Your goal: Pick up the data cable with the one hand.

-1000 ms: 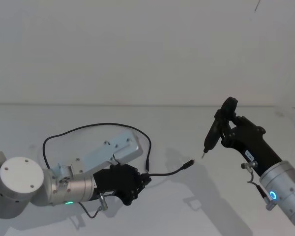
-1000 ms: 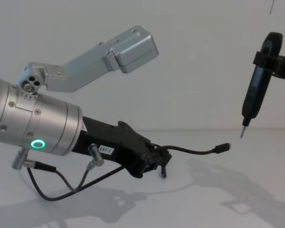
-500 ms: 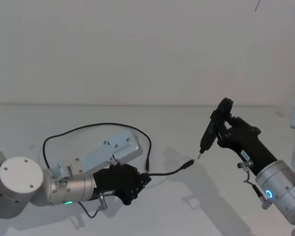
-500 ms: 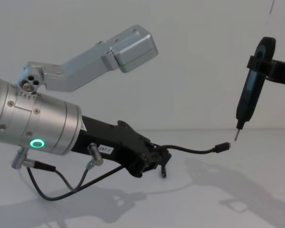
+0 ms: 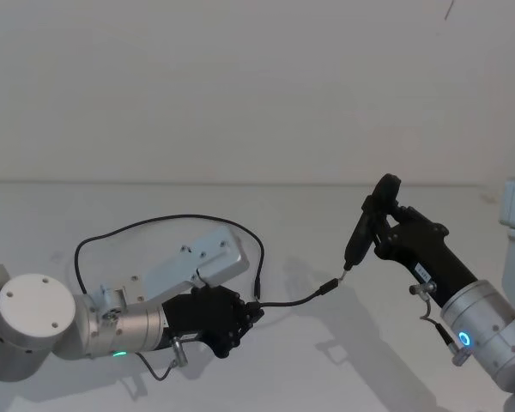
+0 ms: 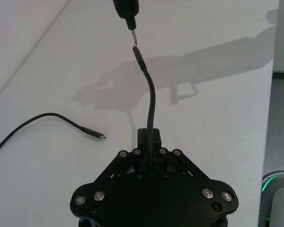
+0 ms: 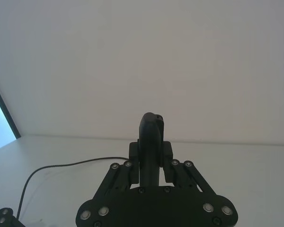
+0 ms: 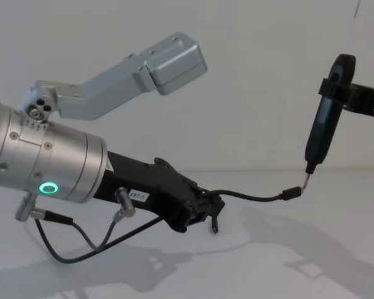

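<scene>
Left black angular two-jaw claw (image 5: pixel 251 314) low over the white counter (image 5: pixel 309 232), clenched on the long thin black data cable (image 5: pixel 293 299) close behind one plug. Short free end arching forward off the surface, small plug (image 8: pixel 292 193) raised at the metal pin tip of the slim black upright tool (image 8: pixel 323 128); contact or a hair's gap, cannot tell. Rest of the cable looping back across the counter, partly hidden behind the grey bracket (image 5: pixel 193 266), second plug (image 6: pixel 97 135) lying flat. Right black claw (image 7: pixel 151 163) clenched around that tool.
</scene>
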`<state>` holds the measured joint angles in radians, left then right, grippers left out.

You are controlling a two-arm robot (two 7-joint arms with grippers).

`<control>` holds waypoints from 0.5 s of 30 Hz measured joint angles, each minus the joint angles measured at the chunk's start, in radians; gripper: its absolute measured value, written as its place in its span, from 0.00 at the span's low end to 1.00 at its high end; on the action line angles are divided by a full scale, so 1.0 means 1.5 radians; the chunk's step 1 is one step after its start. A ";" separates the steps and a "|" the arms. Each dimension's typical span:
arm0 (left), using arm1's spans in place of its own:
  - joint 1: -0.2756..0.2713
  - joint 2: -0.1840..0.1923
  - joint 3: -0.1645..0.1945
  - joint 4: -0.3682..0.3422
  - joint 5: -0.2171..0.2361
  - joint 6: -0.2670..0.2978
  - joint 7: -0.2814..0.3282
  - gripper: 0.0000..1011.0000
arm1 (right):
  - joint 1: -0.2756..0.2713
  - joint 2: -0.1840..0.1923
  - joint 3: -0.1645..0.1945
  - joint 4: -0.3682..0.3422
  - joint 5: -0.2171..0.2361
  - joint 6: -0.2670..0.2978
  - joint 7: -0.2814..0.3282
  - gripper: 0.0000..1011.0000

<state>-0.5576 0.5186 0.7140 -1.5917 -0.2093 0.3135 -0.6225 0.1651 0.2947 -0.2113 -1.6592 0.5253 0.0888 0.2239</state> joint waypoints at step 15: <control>0.000 0.000 0.000 0.000 0.000 0.000 0.000 0.04 | 0.008 0.001 -0.008 0.011 0.001 0.000 0.000 0.28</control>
<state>-0.5577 0.5185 0.7141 -1.5916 -0.2093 0.3135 -0.6225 0.1767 0.2965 -0.2240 -1.6430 0.5273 0.0894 0.2245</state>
